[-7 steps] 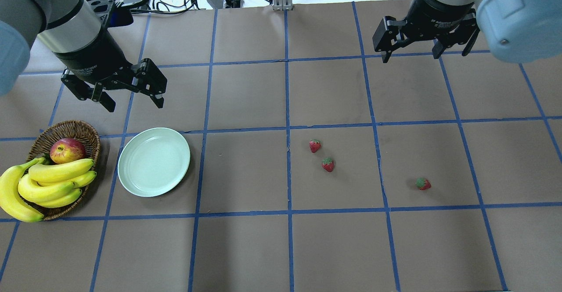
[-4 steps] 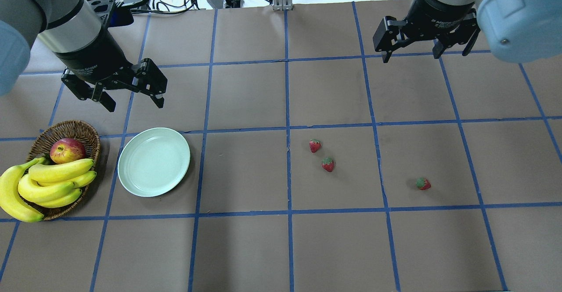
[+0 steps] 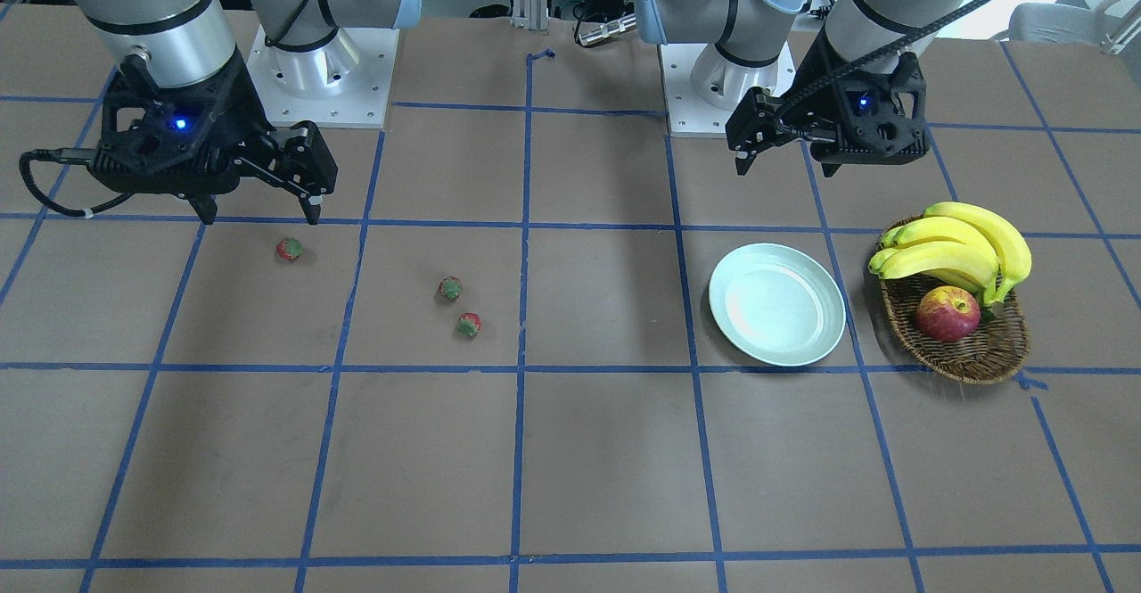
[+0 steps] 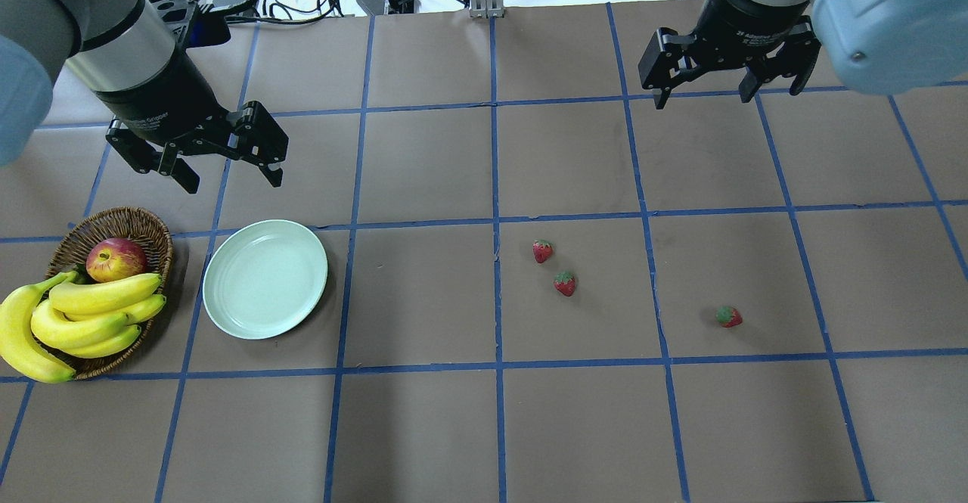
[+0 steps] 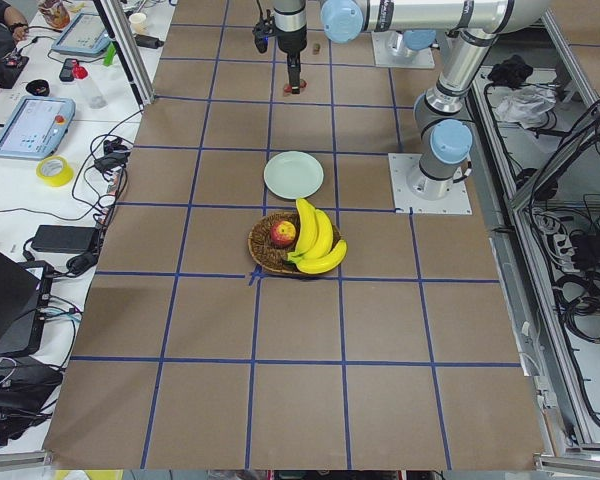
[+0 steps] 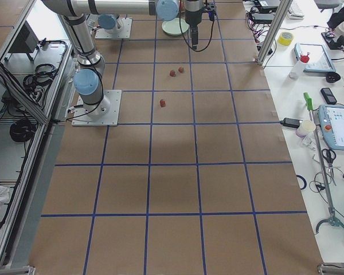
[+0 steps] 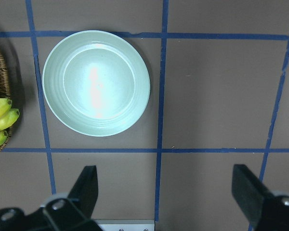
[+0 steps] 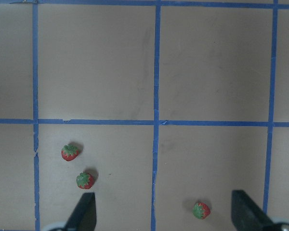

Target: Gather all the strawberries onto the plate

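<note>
Three small red strawberries lie on the brown table: two close together [image 4: 542, 250] [image 4: 565, 284] and one apart to the right [image 4: 729, 316]. All three also show in the right wrist view [image 8: 70, 152] [image 8: 85, 180] [image 8: 201, 210]. The pale mint-green plate [image 4: 265, 279] is empty and sits left of centre; the left wrist view [image 7: 96, 83] shows it from above. My left gripper [image 4: 231, 179] is open and empty, hovering just beyond the plate. My right gripper [image 4: 707, 96] is open and empty, high at the far right, well beyond the strawberries.
A brown wicker basket [image 4: 121, 221] with a bunch of bananas [image 4: 83, 314] and a red-yellow apple [image 4: 116, 259] stands just left of the plate. Blue tape lines grid the table. Cables and devices lie past the table's far edge.
My right gripper has barely moved. The left gripper, the strawberries and the plate have not moved.
</note>
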Controlling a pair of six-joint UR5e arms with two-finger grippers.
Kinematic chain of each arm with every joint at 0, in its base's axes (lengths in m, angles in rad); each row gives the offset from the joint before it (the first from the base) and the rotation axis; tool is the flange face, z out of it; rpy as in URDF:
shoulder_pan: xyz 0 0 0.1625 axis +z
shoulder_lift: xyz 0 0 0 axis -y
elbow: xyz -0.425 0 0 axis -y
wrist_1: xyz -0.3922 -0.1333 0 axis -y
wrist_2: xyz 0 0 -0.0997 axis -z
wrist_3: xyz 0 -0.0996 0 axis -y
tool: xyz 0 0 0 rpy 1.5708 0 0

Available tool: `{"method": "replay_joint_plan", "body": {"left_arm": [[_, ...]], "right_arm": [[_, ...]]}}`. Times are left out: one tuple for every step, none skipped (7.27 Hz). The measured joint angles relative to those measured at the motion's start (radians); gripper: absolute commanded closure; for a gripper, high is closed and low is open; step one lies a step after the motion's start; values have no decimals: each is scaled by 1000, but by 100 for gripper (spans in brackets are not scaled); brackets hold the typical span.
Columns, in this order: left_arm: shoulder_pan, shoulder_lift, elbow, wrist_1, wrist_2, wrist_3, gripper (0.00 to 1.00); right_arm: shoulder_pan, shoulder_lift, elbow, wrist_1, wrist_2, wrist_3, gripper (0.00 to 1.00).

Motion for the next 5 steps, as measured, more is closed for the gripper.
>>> {"method": "replay_joint_plan", "body": {"left_arm": [[0,0,0,0,0,0,0],[1,0,0,1,0,0,0],[1,0,1,2,0,0,0],[1,0,1,3,0,1,0],[0,0,0,4,-1,1,0]], "right_arm": [[2,6,-1,4,18,3,2],[4,10,5,5,55,2,0],[9,22,21,3,87,3,0],[25,44,39,-23,107,22,0],[65,80,49,-81,110,63,0]]}}
